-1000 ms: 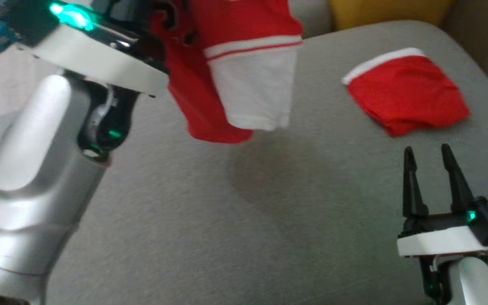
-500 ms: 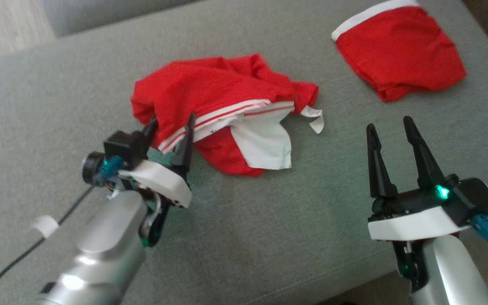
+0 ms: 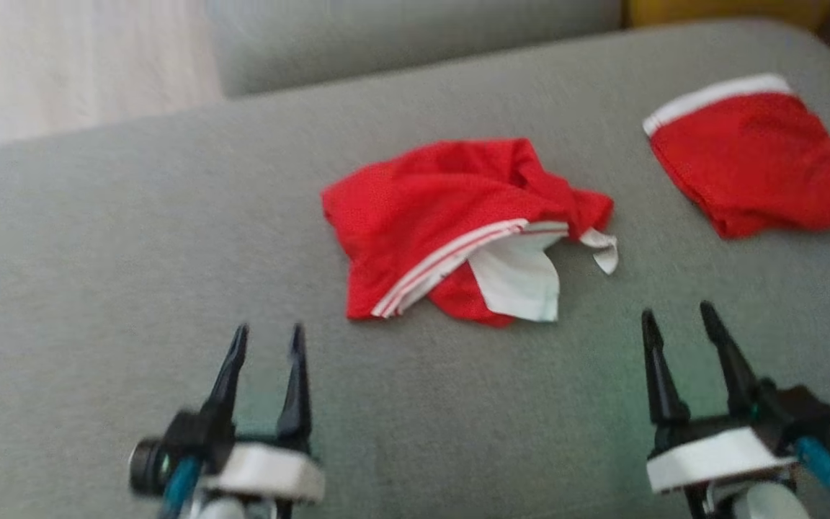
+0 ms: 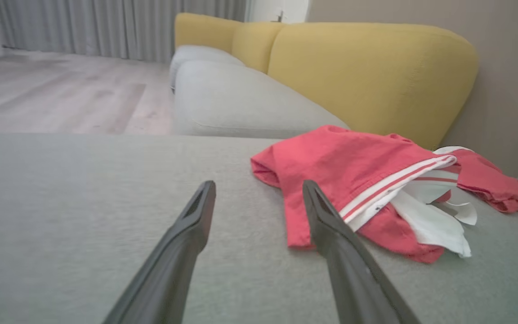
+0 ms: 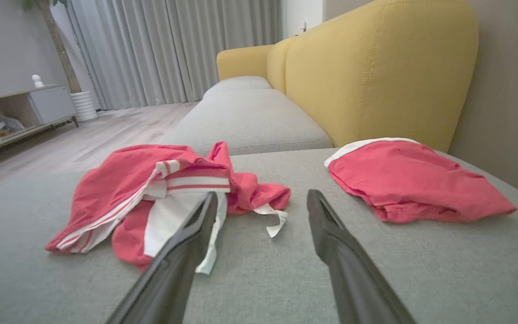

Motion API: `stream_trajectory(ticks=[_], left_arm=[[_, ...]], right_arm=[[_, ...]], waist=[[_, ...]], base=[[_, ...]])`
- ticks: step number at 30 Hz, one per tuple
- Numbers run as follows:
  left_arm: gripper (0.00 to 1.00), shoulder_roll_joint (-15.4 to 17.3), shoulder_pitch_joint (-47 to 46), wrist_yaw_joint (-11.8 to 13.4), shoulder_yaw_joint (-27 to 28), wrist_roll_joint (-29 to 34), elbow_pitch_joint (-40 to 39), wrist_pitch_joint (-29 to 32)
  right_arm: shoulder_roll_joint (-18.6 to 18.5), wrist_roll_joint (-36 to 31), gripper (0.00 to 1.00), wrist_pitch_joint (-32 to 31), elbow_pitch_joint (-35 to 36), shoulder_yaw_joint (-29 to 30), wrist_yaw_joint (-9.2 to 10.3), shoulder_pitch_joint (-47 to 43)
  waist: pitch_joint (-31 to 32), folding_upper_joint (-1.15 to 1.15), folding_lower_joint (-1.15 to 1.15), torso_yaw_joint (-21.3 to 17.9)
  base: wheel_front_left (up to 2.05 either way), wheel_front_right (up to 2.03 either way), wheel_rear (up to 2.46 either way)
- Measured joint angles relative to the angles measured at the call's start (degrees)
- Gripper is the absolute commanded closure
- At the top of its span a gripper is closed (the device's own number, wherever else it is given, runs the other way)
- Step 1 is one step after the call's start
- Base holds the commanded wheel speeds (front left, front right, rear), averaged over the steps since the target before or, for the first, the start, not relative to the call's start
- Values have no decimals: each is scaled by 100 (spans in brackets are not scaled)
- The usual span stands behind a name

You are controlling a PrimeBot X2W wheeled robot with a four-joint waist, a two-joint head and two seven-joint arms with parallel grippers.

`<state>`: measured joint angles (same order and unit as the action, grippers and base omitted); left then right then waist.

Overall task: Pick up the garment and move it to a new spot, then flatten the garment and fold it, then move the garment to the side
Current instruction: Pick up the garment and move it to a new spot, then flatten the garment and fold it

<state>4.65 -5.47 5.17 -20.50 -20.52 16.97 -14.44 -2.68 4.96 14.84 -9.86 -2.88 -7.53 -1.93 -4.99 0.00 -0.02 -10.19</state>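
Home living room. Right wrist view: grey sofa seat (image 5: 250,117) at 12 o'clock, mustard-yellow back cushions (image 5: 376,67) at 1. Floor-length grey curtains (image 5: 160,49) at 11, pale wood-plank floor (image 5: 106,130) below them. Low cabinet (image 5: 25,112) at 9, white ribbed planter (image 5: 82,105) beside it. Red-and-white garment (image 5: 119,180) crumpled on the seat, 8 o'clock.

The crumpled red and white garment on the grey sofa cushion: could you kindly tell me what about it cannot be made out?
Kind and outline of the crumpled red and white garment: its own folds hide them, all views.
White label print: too small; head view blurred.
Part of its white panel: right wrist view, behind the dark fingers.
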Motion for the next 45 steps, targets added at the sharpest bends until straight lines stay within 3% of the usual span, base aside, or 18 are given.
stream_trajectory(ticks=[7, 15, 34, 39, 45], left_arm=[[0, -93, 1227, -68, 691, 754, -1090, 0], [0, -118, 1847, -51, 798, 1255, -1255, 0], [0, -126, 1846, 32, 811, 1397, -1163, -1], [0, -125, 1557, -224, 730, 1739, -858, 0], [0, -127, 213, -649, 293, 2006, -286, -1]], right_arm=[[2, -96, 0, -4, 203, 27, 0, -421], [7, -93, 0, -4, 361, -1, 0, -932], [10, -35, 0, -4, 316, -125, 0, -945], [9, -114, 0, -4, 332, -188, 0, -931], [-35, -200, 0, -4, 385, -269, 0, -694]], waist=[[702, 0, 0, 543], [1226, 0, 1, 942], [1292, 0, 2, 920], [1139, 0, 2, 821], [761, 0, 3, 570]], base=[[0, 0, 0], [0, 0, 0], [0, 0, 0], [0, 0, 0], [0, 0, 0]])
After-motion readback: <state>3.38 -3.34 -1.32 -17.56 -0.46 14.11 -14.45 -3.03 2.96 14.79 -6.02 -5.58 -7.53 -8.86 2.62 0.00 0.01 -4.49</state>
